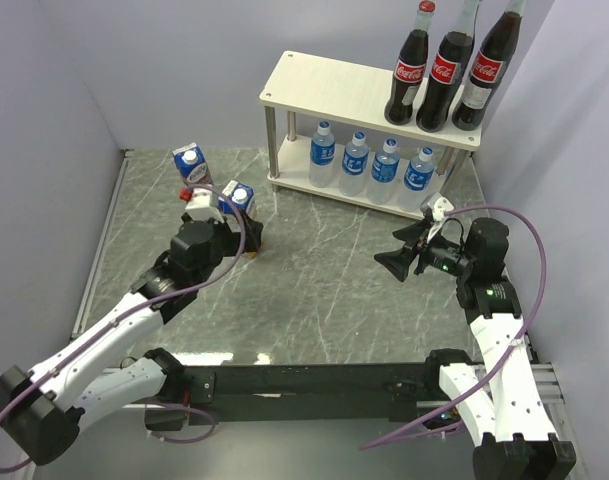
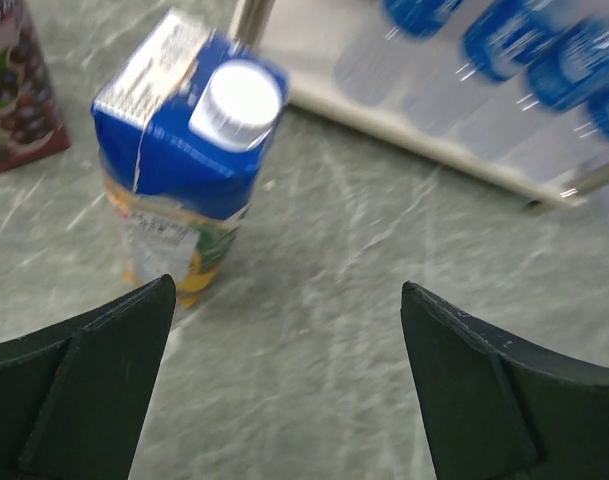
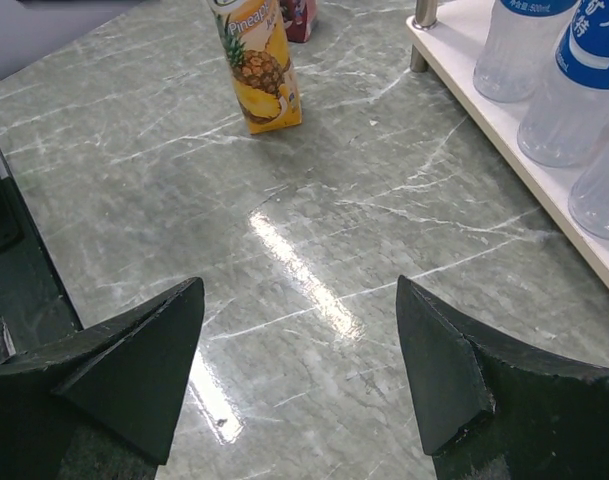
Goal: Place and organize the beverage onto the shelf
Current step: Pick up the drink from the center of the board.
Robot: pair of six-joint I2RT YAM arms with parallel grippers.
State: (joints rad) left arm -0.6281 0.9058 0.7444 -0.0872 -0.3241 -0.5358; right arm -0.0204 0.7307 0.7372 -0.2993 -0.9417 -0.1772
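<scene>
Left end effector, right end effector apart; grey-green marble table; lilac walls.

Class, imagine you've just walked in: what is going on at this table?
A small shelf is being stocked with drinks. Three Coca-Cola bottles stand on its top board, four water bottles on the lower one. The grape carton and the pineapple carton stand on the table, left of the shelf. The left tool is open just short of the pineapple carton, not gripping it. The right tool hangs open over the table near the shelf, empty.
</scene>
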